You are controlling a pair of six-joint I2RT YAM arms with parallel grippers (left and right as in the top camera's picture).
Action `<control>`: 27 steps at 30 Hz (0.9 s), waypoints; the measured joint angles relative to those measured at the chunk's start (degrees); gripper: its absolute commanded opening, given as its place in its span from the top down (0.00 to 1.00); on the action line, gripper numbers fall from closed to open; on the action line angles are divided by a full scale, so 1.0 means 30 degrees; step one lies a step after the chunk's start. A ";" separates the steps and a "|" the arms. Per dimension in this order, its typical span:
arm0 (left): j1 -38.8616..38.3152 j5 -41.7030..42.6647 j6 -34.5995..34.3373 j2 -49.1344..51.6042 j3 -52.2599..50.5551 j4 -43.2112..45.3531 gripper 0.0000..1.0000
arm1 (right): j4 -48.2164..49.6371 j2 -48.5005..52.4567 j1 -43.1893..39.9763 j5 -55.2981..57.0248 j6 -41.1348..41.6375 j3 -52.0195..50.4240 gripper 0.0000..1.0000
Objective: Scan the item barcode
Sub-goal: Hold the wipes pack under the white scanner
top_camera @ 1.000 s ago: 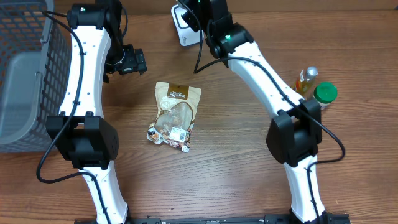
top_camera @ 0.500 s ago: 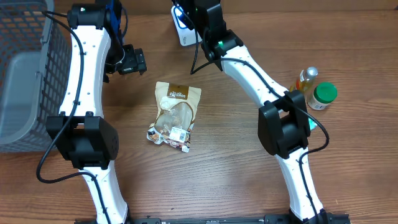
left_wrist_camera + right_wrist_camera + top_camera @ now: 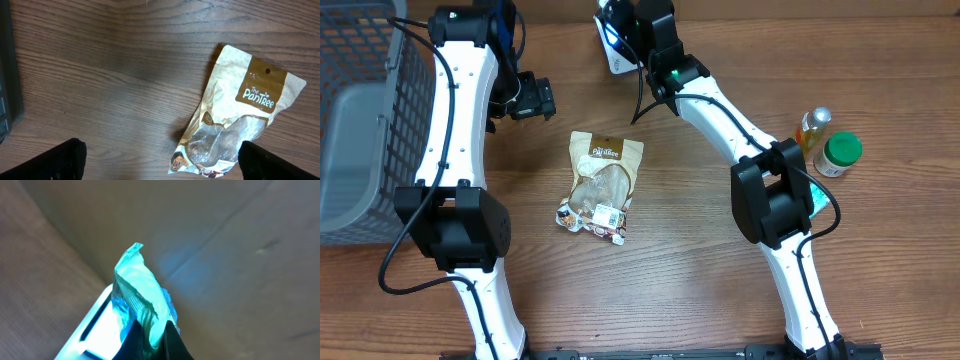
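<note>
Change: right gripper, clamped on teal packet, has moved lower over scanner; barcode read looks imminent; left gripper wide open, idle near pouch.

We're seeing the right arm lowered further now, bringing its teal packet closer up to the scanner.

— Where's the pouch?
— Centre of the frame, flat on the table.
— The rest?
— Basket at the left edge; scanner top centre, a packet right by it; bottle and jar side by side, right.
</note>
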 measured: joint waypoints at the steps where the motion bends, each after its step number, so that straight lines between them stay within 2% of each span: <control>1: 0.0000 0.0000 0.0000 0.0000 0.0000 0.0000 0.00 | -0.0299 0.0000 0.0000 -0.0102 -0.0022 0.0000 0.96; 18: 0.0000 0.0000 0.0000 0.0000 0.0000 0.0000 0.00 | -0.3927 -0.0007 0.0408 -0.2200 -0.0051 0.0138 0.96; 27: 0.0000 -0.0007 0.0000 0.0000 0.0000 0.0000 0.00 | -0.2062 0.0000 0.0284 -0.1792 -0.0058 0.0131 0.96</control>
